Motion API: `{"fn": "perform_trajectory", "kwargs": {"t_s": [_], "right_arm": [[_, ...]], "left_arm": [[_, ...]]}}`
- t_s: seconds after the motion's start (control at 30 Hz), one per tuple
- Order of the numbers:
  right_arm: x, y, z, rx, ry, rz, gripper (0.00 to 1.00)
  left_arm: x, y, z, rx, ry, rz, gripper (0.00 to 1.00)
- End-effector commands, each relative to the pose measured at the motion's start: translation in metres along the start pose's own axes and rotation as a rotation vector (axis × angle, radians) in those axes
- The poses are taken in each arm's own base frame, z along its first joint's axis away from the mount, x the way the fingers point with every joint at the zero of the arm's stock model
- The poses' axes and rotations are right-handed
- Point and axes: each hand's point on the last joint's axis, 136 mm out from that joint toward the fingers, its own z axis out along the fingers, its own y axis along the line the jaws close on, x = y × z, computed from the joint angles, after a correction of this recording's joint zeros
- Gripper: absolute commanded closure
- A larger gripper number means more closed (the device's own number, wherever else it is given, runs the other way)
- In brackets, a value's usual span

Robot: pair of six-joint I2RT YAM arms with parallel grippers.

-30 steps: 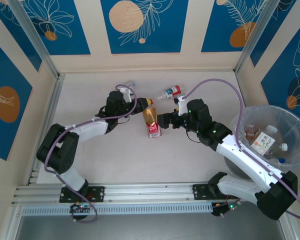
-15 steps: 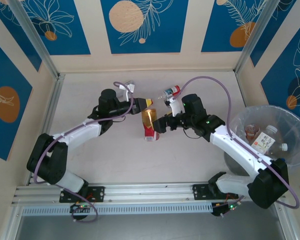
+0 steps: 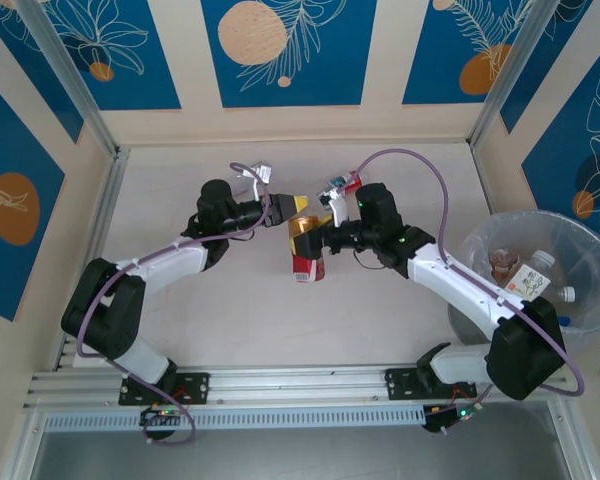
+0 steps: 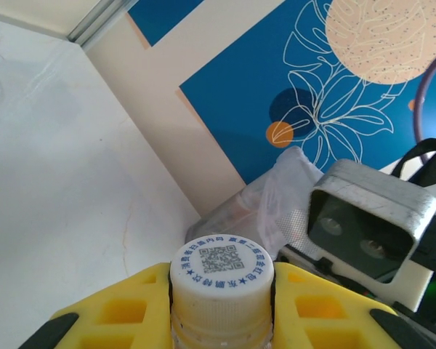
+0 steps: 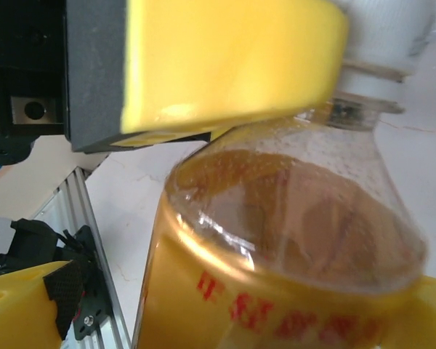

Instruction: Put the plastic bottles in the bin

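A plastic bottle (image 3: 305, 252) with a gold and red label is held up in the air over mid-table. Its white cap (image 4: 221, 270) sits pinched between my left gripper's (image 4: 221, 294) yellow fingers (image 4: 123, 313). That left gripper (image 3: 291, 207) is at the bottle's far end. My right gripper (image 3: 319, 239) reaches in from the right and straddles the bottle's body (image 5: 276, 247). Its fingers (image 5: 25, 305) stand open, with a gap on the left side. A second bottle (image 3: 342, 185) with a red label lies behind the right wrist. The bin (image 3: 580, 240) stands at the right, holding several bottles (image 3: 528, 282).
Walls with blue panels close the table at the back and both sides. An aluminium rail (image 3: 280, 385) runs along the near edge. The right arm's purple cable (image 3: 420, 160) arcs above the table behind the right arm.
My right gripper has moved left and now straddles, still open, the bottle's body. The left arm has shifted a little while staying at the cap end. The bottle has been raised with my left gripper.
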Motion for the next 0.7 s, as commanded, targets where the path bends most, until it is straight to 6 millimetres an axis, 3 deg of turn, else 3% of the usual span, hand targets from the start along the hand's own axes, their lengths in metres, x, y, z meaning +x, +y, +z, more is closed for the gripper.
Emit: {"fn": "perform_trajectory", "kwargs": {"t_s": [0.0, 0.1, 0.37, 0.67], "right_arm": [[-0.004, 0.011, 0.007, -0.083, -0.019, -0.001, 0.0], [-0.003, 0.011, 0.011, -0.099, -0.025, 0.002, 0.13], [0.006, 0.011, 0.019, -0.136, 0.011, -0.001, 0.32], [0.007, 0.011, 0.015, -0.123, 0.025, -0.007, 0.4]], "left_arm": [[-0.002, -0.014, 0.003, 0.059, 0.002, 0.035, 1.0], [-0.001, -0.015, 0.004, 0.061, 0.007, 0.034, 1.0], [-0.003, -0.014, 0.006, 0.059, 0.0, 0.032, 1.0], [-0.005, -0.008, 0.008, 0.015, 0.004, 0.021, 1.0]]}}
